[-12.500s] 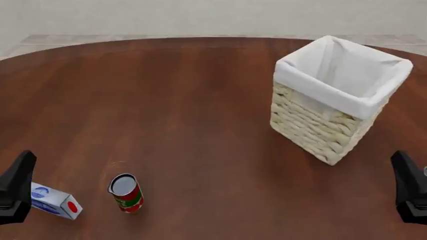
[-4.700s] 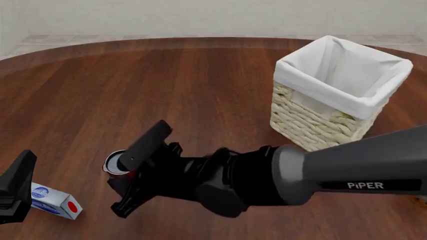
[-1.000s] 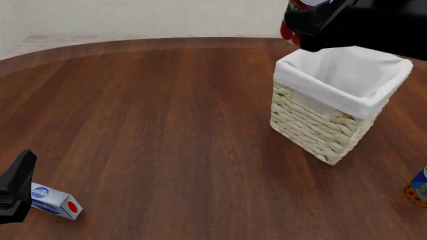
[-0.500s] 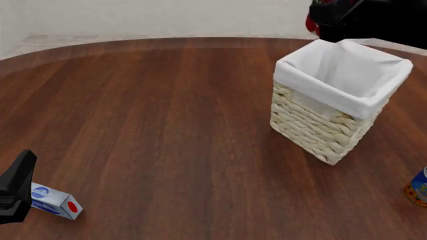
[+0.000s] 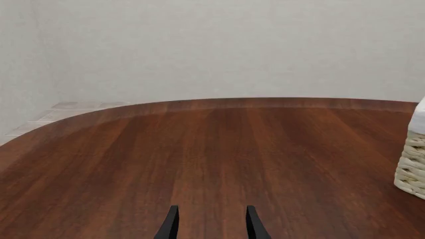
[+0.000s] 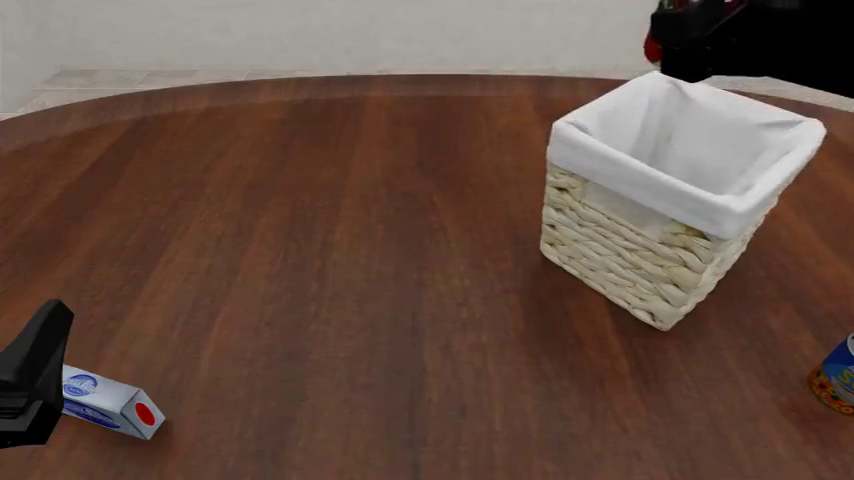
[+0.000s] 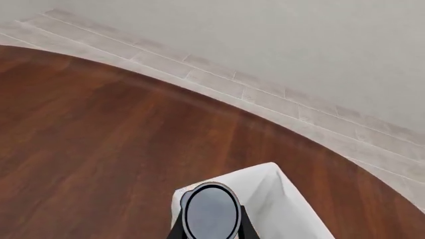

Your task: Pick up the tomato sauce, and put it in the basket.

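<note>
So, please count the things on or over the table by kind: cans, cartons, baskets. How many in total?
Cans: 2, the tomato sauce held in the right gripper above the basket, and a blue-orange can at the table's edge.
Cartons: 1, white-blue carton.
Baskets: 1, basket.
Total: 4.

Left wrist view. Left gripper (image 5: 211,224): two dark fingertips at bottom centre of the frame, set apart with bare wood visible between them; nothing held. Table (image 5: 199,159): dark reddish-brown wood, grain running away from the camera, fills the lower half; its curved far edge crosses mid-frame. Plain pale wall above. Strip of pale tiled floor at left, mid-height, beyond the table edge. Basket (image 5: 413,167): woven wicker corner with white lining above, cut off at the right edge, standing on the table.
</note>
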Robot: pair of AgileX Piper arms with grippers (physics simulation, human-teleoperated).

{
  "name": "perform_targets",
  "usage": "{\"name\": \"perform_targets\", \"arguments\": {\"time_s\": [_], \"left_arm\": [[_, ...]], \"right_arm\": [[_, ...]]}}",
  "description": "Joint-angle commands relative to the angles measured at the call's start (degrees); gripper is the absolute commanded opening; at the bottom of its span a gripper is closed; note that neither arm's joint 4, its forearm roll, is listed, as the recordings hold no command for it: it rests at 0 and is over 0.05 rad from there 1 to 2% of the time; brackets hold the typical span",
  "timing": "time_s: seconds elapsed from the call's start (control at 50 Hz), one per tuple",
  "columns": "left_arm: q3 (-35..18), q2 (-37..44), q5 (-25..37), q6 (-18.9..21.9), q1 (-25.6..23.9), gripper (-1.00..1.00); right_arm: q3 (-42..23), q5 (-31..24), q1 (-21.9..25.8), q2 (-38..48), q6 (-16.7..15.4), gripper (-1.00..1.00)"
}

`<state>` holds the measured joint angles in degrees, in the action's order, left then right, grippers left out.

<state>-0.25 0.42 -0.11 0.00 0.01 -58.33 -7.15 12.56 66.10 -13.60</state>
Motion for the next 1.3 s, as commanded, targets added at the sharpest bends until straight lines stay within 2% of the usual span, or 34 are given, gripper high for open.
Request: {"name": "perform_targets", "arguments": {"time_s": [0.02, 0.68, 1.04, 1.3], "left_arm": [[0.0, 0.0, 0.0, 0.0, 0.0, 1.00], [0.0, 0.0, 0.0, 0.0, 0.0, 1.00], [0.0, 0.0, 0.0, 0.0, 0.0, 1.00], [0.0, 0.0, 0.0, 0.0, 0.0, 1.00]], "right_arm": [[0.6, 2.0, -2.7, 1.7, 1.0, -1.00], [-0.4, 6.8, -9.3, 9.1, 1.8, -1.00], [-1.6, 8.8, -12.2, 14.6, 4.1, -1.00], [-3.1, 10.0, -14.4, 18.8, 4.3, -1.00]]}}
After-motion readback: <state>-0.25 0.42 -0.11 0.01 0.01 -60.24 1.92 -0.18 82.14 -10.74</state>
